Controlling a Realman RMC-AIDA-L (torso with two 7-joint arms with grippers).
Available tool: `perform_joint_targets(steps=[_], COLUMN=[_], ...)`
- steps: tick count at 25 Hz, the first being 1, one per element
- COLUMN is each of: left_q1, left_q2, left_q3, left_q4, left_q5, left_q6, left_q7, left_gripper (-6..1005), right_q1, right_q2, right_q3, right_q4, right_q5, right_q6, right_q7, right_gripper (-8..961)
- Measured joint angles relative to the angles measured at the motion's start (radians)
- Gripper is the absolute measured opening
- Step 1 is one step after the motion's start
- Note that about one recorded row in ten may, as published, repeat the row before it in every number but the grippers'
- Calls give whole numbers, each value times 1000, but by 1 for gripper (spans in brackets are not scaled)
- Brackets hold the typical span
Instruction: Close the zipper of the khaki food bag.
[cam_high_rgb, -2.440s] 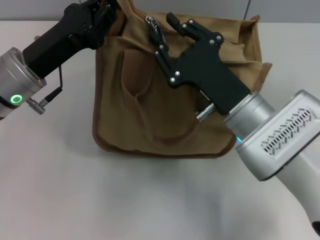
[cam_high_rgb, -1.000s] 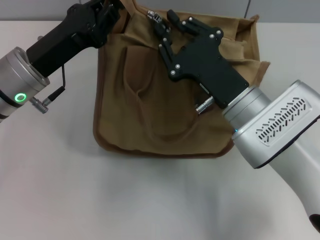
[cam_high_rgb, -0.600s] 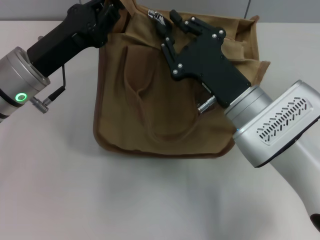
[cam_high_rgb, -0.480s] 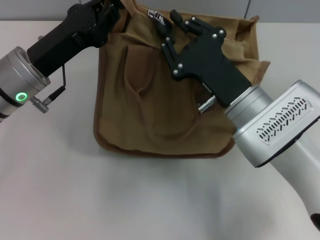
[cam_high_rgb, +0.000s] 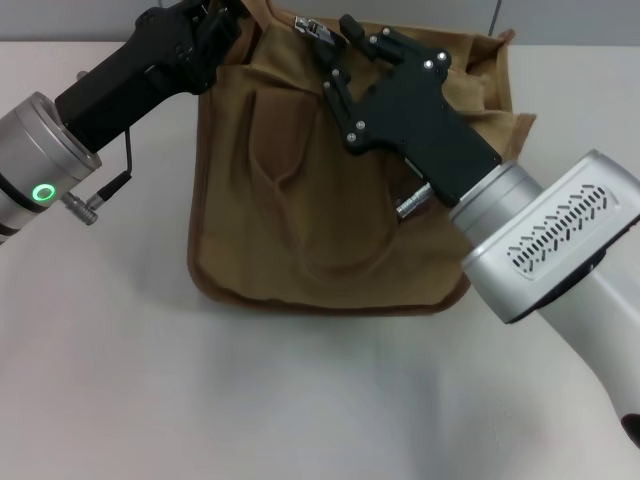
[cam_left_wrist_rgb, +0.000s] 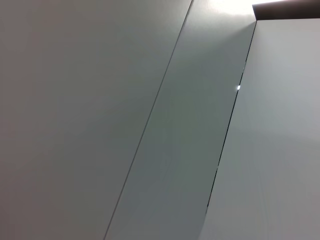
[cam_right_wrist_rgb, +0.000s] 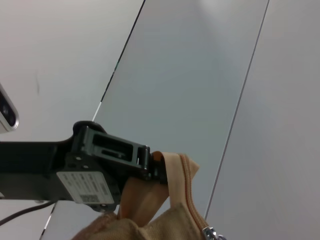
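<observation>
Two grippers work on one bag (cam_high_rgb: 300, 200), which lies on the worktop (cam_high_rgb: 150, 400) with its top edge pointing away from the robot. The zipper (cam_high_rgb: 318, 30) runs along that far top edge, and its silver pull shows just beside the tips of the right gripper (cam_high_rgb: 340, 50). In the right wrist view the pull (cam_right_wrist_rgb: 212, 233) sits at the picture's edge, close under the camera, with the zipper tape arching up from it.

The right gripper reaches across the bag's face to the pull. Its jaws stand part open by the pull, not yet closed on it. Judging from the task, a hold there would serve to drag the slider along the tape.

At the bag's top corner on the robot's left side, the left gripper (cam_high_rgb: 205, 15) has its jaws clamped on the fabric. The right wrist view shows this plainly: the black jaws of the left gripper (cam_right_wrist_rgb: 145, 162) pinch the end of the zipper tape. That grip likely anchors the bag and keeps the tape taut, so the slider can run without the cloth bunching.

The left wrist view shows only blank wall panels.

The pull lies near the held corner, so the closing seems barely begun.
</observation>
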Motion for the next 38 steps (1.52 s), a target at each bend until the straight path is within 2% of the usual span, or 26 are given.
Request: perform_joint_targets(steps=[8,19,25,38], left_q1=[-5,-8,-10,-10], left_q2=[0,0,0,0], left_q3=[0,0,0,4], left_q4=[0,0,0,-4], left_q5=[0,-3,-5,-10], left_q6=[-2,-12,-20,-20], left_q7=[0,2,4,8], left_gripper=[39,39,39,40], right_q1=[27,33,26,24], right_q2=[0,0,0,0], right_q3=[9,26,74,66], right_q4=[-3,-4,-3,1], right_q5=[0,-11,-29,-39], right_q6=[43,49,50,50], right_q7=[-1,-3,0,-2], right_gripper=[246,247,247,213])
